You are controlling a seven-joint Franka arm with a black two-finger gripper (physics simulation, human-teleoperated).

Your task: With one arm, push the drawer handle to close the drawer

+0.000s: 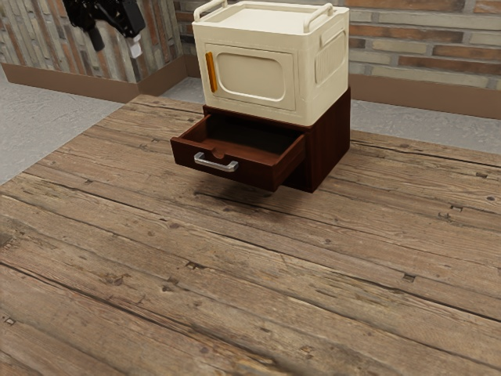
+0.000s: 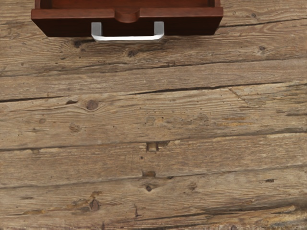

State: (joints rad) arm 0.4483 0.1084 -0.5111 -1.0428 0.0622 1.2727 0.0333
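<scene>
Well, the dark red-brown wooden drawer (image 1: 252, 175) is standing open, its front pushed well out from the boxy cabinet of the same dark wood (image 1: 329, 149). I can see down into its hollow, which is bare wood toward the front and deep in shadow farther in. A silver, bar-shaped metal handle (image 1: 216, 163) sits across the middle of the drawer's front, and just above it a small rounded notch (image 2: 127, 16) dips into the top edge.

My black two-finger gripper (image 1: 116, 47) hangs at the upper left of the exterior view, well apart from the handle and touching nothing. My jaws are spread, with a gap between them and nothing held. From my wrist I look down on the handle, the drawer's front and the planks before them.

The cabinet stands at the far part of the brown, wood-planked counter (image 1: 235, 258), as the exterior view has it. On top of it rests a cream, round-cornered box (image 1: 329, 90) with a panelled door, an upright orange handle (image 1: 210, 72) near that door's left edge in the exterior view, and raised cream rails (image 1: 317, 17) along its top. Behind, on the exterior view's right, is a brick wall (image 1: 423, 47) over a plain brown baseboard (image 1: 438, 98); a grey floor (image 1: 35, 129) lies past the counter on the left.
</scene>
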